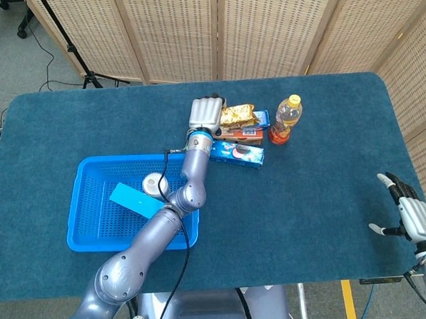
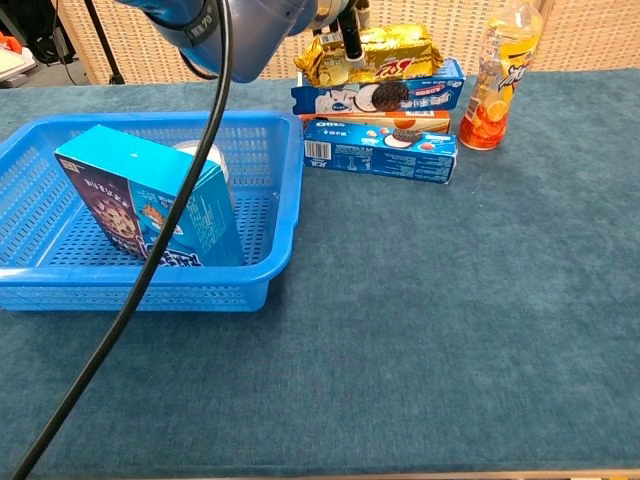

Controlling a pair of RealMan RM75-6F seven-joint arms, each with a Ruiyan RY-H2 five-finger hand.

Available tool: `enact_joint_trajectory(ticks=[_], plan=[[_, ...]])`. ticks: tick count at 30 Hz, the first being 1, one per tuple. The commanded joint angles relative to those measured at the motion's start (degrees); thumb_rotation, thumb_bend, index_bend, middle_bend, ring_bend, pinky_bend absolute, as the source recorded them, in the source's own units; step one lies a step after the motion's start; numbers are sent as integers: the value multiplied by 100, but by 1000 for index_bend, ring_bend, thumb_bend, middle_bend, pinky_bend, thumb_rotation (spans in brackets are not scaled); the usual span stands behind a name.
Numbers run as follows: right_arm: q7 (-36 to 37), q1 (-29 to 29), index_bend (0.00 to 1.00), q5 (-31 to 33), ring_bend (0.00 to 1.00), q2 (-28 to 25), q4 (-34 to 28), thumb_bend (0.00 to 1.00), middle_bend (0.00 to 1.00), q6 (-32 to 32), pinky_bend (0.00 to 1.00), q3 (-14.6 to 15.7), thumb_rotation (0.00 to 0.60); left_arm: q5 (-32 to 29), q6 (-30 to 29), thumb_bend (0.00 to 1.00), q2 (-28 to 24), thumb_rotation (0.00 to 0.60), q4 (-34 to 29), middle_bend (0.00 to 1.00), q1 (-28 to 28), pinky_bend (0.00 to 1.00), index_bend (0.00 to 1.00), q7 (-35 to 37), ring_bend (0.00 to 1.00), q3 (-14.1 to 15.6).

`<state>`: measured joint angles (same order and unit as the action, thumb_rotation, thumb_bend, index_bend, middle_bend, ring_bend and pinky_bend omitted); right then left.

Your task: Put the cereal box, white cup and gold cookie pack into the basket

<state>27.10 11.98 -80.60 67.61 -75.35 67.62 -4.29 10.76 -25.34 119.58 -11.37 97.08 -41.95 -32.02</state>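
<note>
The gold cookie pack (image 1: 241, 115) (image 2: 385, 50) lies on top of a stack of biscuit boxes at the back of the table. My left hand (image 1: 205, 114) has its fingers (image 2: 351, 40) curled over the pack's left end and grips it. In the blue basket (image 1: 78, 209) (image 2: 150, 296) the cereal box (image 1: 133, 199) (image 2: 150, 205) stands on edge. The white cup (image 1: 154, 182) (image 2: 205, 154) sits behind it, mostly hidden in the chest view. At the table's near right corner my right hand (image 1: 413, 217) hangs with its fingers spread, holding nothing.
Under the gold pack lie a blue biscuit box (image 2: 400, 96) and an orange one (image 2: 400, 122). A long blue-and-white box (image 1: 235, 153) (image 2: 380, 148) lies in front of them. An orange drink bottle (image 1: 285, 120) (image 2: 497, 80) stands right of the stack. My left arm's cable (image 2: 150, 270) crosses the basket.
</note>
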Motion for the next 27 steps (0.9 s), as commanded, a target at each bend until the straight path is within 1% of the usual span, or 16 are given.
enact_joint_trajectory(ticks=[1, 3, 5, 10, 15, 18, 19, 20, 21, 25, 27], plan=[[-42, -3, 0, 5, 0, 3, 2, 156, 0, 14, 45, -2, 600, 323, -142, 441, -159, 600, -50, 287, -55, 327, 652, 224, 267, -58], [-66, -10, 0, 27, 0, 3, 6, 156, 0, 31, 45, -17, 600, 488, -202, 462, -246, 600, -153, 307, -117, 336, 695, 380, 279, -82], [-95, -17, 0, 44, 0, 1, 4, 156, 0, 45, 45, -26, 600, 630, -271, 472, -335, 600, -258, 319, -183, 339, 713, 488, 285, -104], [-247, -30, 0, 18, 0, -1, -67, 156, 0, 108, 45, -18, 600, 902, -442, 477, -624, 600, -655, 328, -437, 343, 725, 602, 292, -154], [-432, -36, 0, -1, 0, 6, -141, 156, 0, 157, 45, -8, 600, 1088, -691, 481, -1041, 600, -1379, 333, -817, 344, 730, 655, 295, -147], [-594, -41, 0, -3, 0, 24, -175, 156, 0, 201, 45, -8, 600, 1250, -905, 480, -1578, 600, -2357, 334, -1251, 344, 731, 692, 295, -47], [-654, -44, 0, 7, 0, 36, -178, 156, 0, 215, 45, -12, 600, 1283, -1029, 480, -1829, 600, -2841, 337, -1444, 344, 734, 695, 296, -3], [-685, -45, 0, 15, 0, 47, -175, 156, 0, 221, 45, -16, 600, 1292, -1101, 480, -1964, 600, -3096, 345, -1544, 347, 741, 696, 302, 17], [-732, -46, 0, 38, 0, 65, -170, 156, 0, 220, 45, -21, 600, 1281, -1231, 480, -2215, 600, -3587, 354, -1722, 350, 749, 688, 308, 57], [-896, -34, 0, 93, 0, 109, -164, 156, 0, 168, 45, -17, 600, 1173, -1563, 481, -3023, 600, -5028, 371, -2225, 355, 767, 632, 321, 214], [-980, -31, 0, 102, 0, 128, -170, 156, 0, 169, 45, -16, 600, 1217, -1696, 479, -3427, 600, -5698, 376, -2446, 358, 775, 621, 325, 325]])
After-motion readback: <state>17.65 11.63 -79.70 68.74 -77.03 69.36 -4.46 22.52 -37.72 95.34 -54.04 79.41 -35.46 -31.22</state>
